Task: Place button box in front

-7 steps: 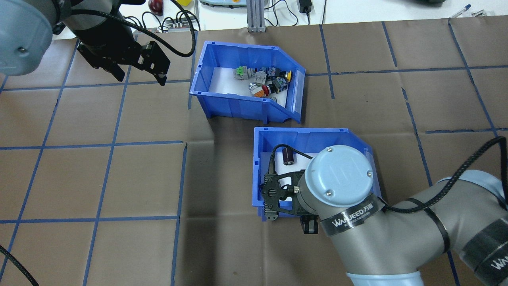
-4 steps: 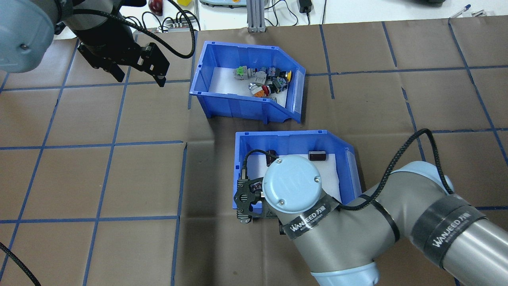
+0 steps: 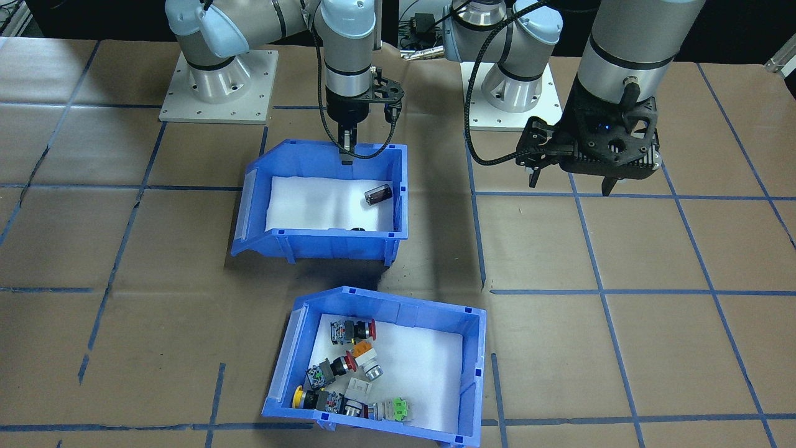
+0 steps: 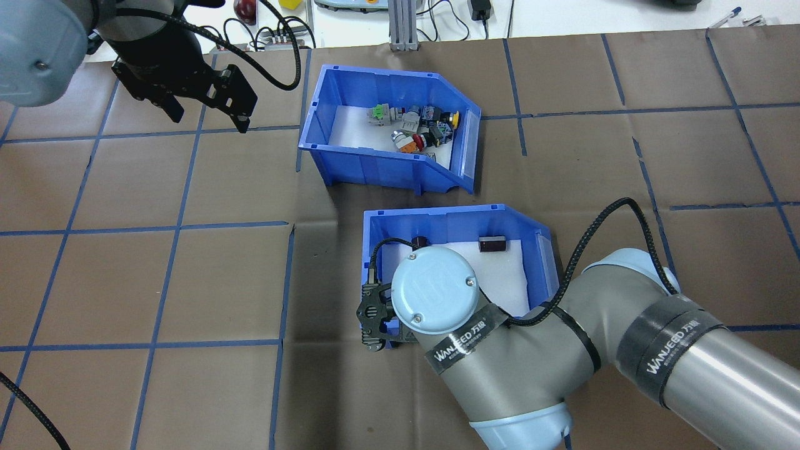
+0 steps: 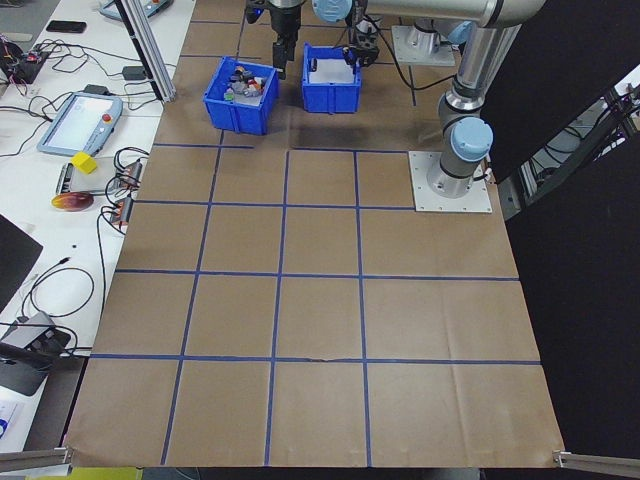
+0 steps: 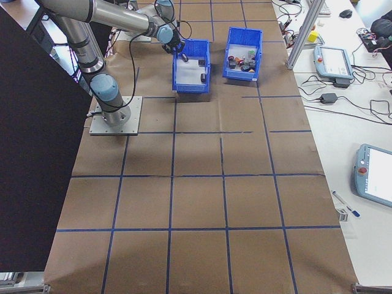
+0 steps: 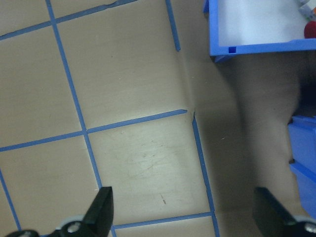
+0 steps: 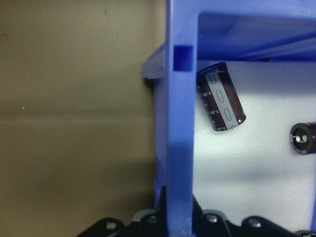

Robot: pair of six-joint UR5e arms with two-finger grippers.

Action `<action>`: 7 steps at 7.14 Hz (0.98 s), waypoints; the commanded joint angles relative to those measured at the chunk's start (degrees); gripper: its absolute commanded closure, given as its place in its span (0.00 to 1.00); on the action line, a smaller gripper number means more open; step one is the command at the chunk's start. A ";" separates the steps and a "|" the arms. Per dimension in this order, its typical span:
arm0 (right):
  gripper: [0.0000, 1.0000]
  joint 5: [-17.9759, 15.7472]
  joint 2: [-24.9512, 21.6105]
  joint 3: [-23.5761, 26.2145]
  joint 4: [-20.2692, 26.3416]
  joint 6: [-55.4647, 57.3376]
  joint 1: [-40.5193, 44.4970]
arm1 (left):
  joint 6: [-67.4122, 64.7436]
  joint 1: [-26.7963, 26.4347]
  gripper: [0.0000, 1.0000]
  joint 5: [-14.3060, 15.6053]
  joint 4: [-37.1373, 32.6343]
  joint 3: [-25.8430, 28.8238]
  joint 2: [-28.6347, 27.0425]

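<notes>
1. The button box [image 4: 387,134] stands on the table [image 4: 187,281], within the robot's reach and untouched.
2. The right gripper [image 3: 346,144] is open around the other bin [image 4: 456,219] (rear wall).
3. The left gripper [image 4: 203,109] hangs open, empty.

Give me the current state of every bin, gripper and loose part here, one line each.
button box: resting on the table, untouched.
push-buttons: clustered inside it.
second bin: rear wall between open fingers.
dark cylinders: lying on its foam.
right gripper: open around that wall.
left gripper: open, hovering, empty.
</notes>
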 commanded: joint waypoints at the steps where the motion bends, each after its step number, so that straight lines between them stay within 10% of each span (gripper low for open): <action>1: 0.00 -0.47 -0.83 -0.65 0.73 0.83 -0.14 | -0.01 0.00 0.01 0.73 0.20 0.29 -0.08; 7: 0.00 0.23 -7.61 -11.36 15.41 0.65 -16.70 | -0.01 0.00 0.01 0.73 0.20 0.38 0.45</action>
